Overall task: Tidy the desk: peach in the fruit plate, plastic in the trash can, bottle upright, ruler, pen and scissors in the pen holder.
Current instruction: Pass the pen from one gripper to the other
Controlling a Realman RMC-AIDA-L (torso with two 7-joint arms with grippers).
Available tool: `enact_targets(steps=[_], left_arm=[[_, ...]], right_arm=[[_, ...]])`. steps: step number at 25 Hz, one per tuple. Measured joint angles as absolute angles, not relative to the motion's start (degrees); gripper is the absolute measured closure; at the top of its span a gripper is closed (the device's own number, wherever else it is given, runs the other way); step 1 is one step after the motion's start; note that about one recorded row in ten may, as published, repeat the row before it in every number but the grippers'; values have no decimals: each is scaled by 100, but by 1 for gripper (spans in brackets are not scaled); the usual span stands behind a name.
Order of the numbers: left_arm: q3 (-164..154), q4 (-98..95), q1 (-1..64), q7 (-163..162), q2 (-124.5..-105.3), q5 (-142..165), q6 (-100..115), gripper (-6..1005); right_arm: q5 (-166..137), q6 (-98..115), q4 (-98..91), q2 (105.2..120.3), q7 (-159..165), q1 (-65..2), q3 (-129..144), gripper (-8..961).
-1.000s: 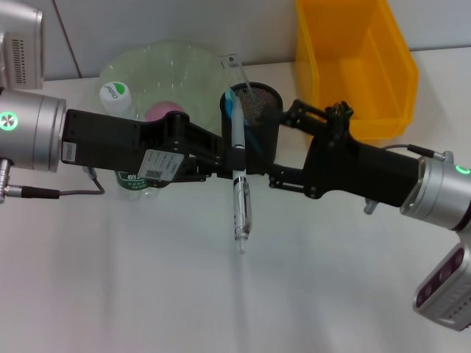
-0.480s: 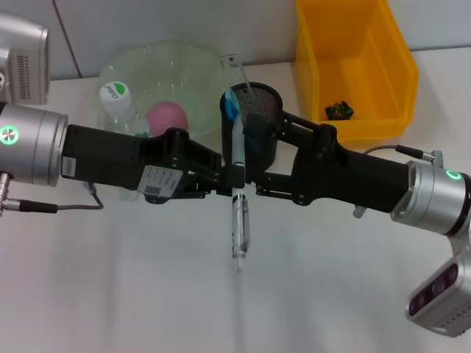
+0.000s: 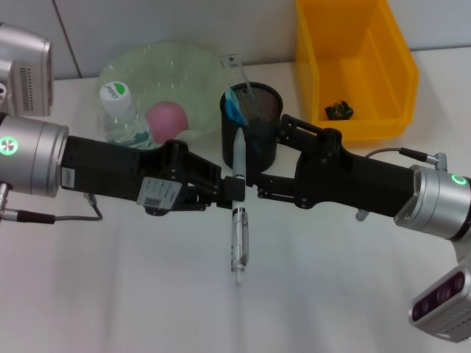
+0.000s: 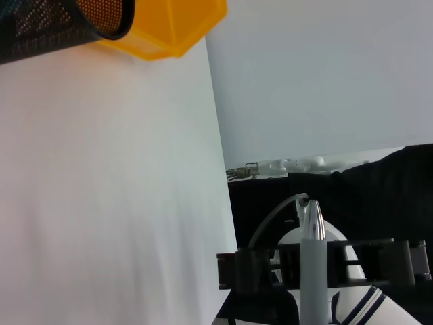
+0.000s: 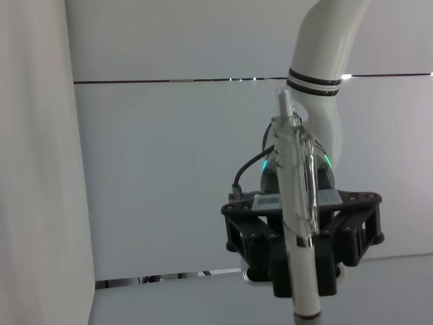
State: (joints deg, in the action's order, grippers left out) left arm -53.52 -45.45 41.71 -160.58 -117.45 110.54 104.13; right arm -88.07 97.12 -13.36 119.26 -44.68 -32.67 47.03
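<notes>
A white and clear pen point(image 3: 238, 213) sits between two black grippers. The far pen holder point(image 3: 251, 125) is black mesh with something blue inside. The bin point(image 3: 355, 66) on the right is bright yellow. A pink peach point(image 3: 166, 118) lies in the pale green, see-through plate point(image 3: 165, 70); the bottle point(image 3: 121, 118) has a white cap with a green mark.

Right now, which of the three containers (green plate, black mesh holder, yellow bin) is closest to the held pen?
The black mesh pen holder. The white-and-clear pen, gripped by the left gripper, has its tip just before the holder's wall; the translucent green fruit plate and yellow plastic bin sit off to either side.
</notes>
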Motion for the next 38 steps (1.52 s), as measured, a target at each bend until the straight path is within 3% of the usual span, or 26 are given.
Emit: enact_targets(steps=[19,21,27,32,38], left_arm=[[-5360,-4535,4207,-16057,-11784,11081,10478,735],[-5361,-4535,4206,-16057,-11785,11085,10478,733],[-5382,-4534,4237,-16057,-11786,11092,10483,727],[-5421,-4526,4253,-16069,-11789,11092,10485,723],[-5422,-4526,4263,-16066,-11804,11085,10482,717]], right_arm=[[-8819,9807,-1298,11917,-4482,-3277,4711,154],[-8819,9816,-1306,11917,-4482,-3274,4711,343],[-8817,9816,-1302,11909,-4487,-3270,4756,554],[-8815,9819,-1292,11900,-4561,-3269,4776,671],[-8816,9816,-1281,11890,-4574,-3288,4782,708]])
